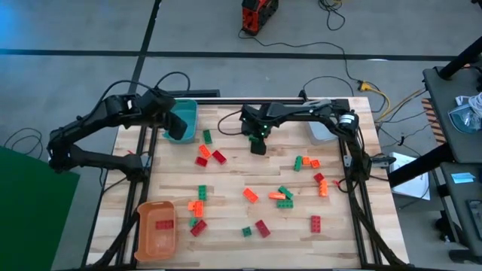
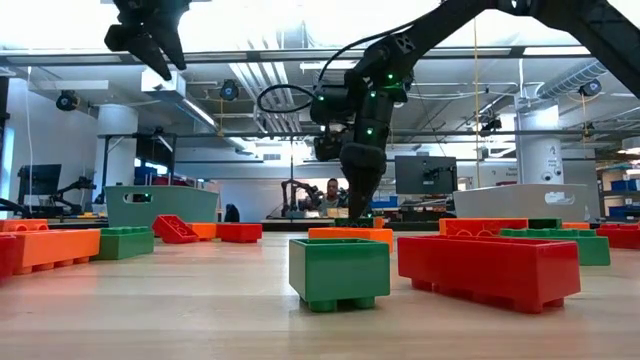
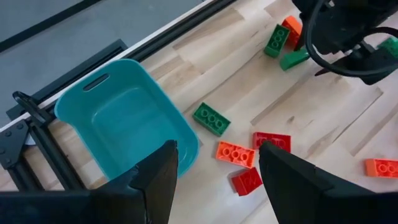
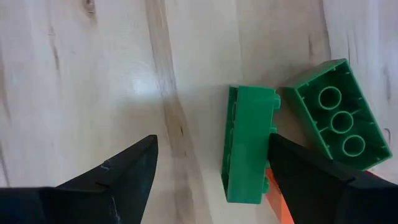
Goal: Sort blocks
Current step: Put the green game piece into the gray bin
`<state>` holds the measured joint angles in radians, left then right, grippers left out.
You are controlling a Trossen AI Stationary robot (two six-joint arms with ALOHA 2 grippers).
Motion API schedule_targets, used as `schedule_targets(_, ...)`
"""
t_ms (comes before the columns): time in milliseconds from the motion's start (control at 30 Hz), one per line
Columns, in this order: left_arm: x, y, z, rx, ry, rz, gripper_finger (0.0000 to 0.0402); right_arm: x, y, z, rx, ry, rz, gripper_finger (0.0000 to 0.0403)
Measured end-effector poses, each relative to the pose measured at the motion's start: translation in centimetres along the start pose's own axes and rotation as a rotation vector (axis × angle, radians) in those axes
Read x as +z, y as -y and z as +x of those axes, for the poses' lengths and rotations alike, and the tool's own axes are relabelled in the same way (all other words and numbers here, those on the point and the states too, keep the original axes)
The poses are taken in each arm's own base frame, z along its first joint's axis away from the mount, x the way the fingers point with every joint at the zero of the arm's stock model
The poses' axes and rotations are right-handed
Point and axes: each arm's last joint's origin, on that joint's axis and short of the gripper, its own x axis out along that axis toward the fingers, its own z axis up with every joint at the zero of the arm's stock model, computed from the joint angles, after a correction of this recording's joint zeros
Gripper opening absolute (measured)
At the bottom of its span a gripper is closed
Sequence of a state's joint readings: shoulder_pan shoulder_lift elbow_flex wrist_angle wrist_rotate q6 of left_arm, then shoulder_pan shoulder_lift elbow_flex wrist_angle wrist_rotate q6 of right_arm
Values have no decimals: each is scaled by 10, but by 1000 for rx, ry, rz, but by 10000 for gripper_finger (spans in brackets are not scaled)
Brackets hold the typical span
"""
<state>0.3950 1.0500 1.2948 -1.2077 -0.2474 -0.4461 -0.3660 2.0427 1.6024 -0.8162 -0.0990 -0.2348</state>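
My right gripper (image 4: 211, 177) is spread low over two touching green blocks (image 4: 249, 152); closing off-centre could nudge the 2 o'clock one (image 4: 336, 112) instead.

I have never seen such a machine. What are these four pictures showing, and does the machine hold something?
These are two dark robot arms at a wooden table. One picture looks down from above, one looks level across the table top, and two come from cameras on the wrists. Small red, orange and green studded plastic bricks lie scattered on the wood, with a teal plastic bin, an orange plastic bin and a grey plastic bin near the edges. The left gripper hangs open above the teal bin. The right gripper is open, low over a green brick. Nothing is held.
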Motion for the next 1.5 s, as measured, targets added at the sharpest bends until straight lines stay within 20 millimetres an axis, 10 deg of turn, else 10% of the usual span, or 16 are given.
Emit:
schedule_targets(1067, 0, 0, -1, 2, 17, 15, 201, -1, -9, 24, 2, -67, -143, 133)
schedule_targets(1500, 9, 4, -1, -39, 102, -9, 201, -13, -2, -69, 104, 44, 252, 133)
